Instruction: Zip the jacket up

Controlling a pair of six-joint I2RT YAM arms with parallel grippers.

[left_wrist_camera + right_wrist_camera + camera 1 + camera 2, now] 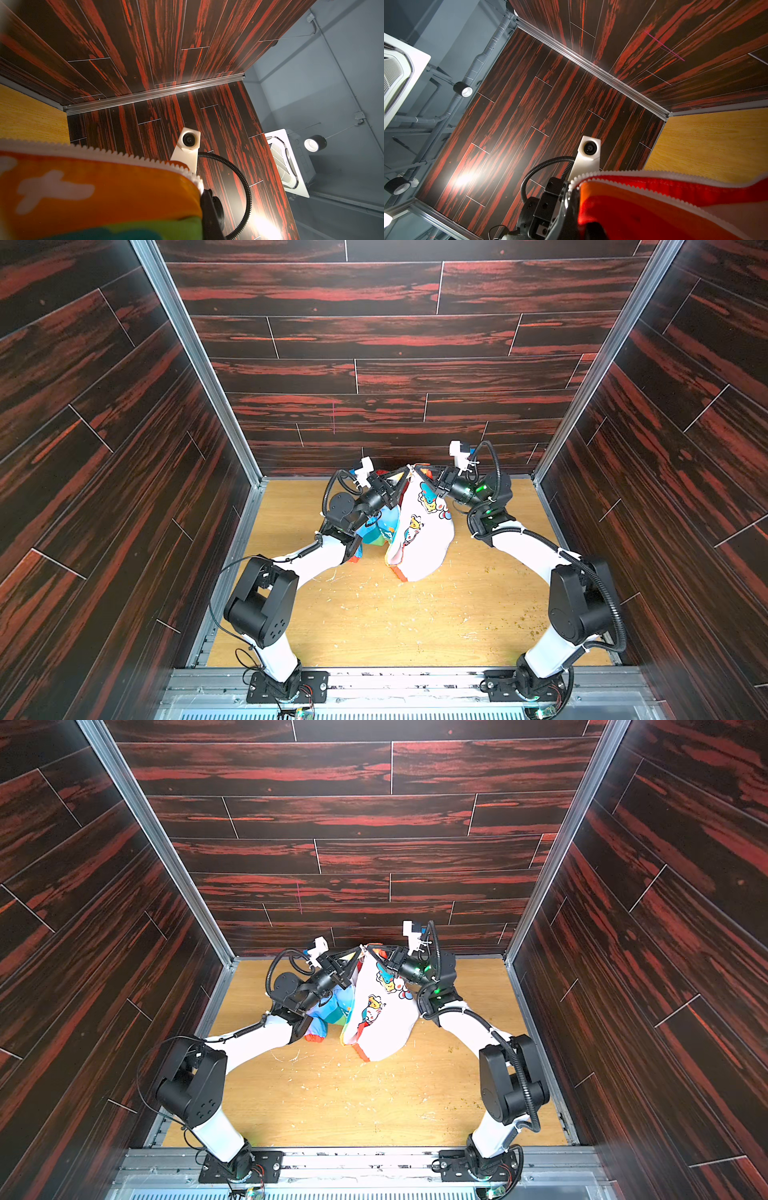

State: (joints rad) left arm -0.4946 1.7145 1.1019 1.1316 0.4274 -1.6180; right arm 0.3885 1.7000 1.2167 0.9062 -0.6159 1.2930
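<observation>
**Both Grippers Held the Jacket Up by Its Zip Edges**

The jacket point(419, 539) hung between the two arms at the far end of the table point(374, 626), with its top pinched high and its hem slumped on the wood. The left gripper point(401, 478) and the right gripper point(421, 475) met almost tip to tip. Each had its fingers pressed together on the fabric, apparently one zip edge apiece.

White zipper teeth point(124, 155) ran along orange cloth in the left wrist view. A second row of teeth point(654, 176) edged red-and-orange cloth in the right wrist view. Holding the garment aloft probably let its own weight pull both edges straight, ready to be joined. The slider could not be found in any view.

Pale crumbs point(328, 577) lay scattered on the table, well apart from the grip. The back wall point(374, 377) stood close behind the grippers — little room to carry the jacket farther away. A blue and rainbow-striped fold point(380, 531) bunched under the left arm and might snag.
</observation>
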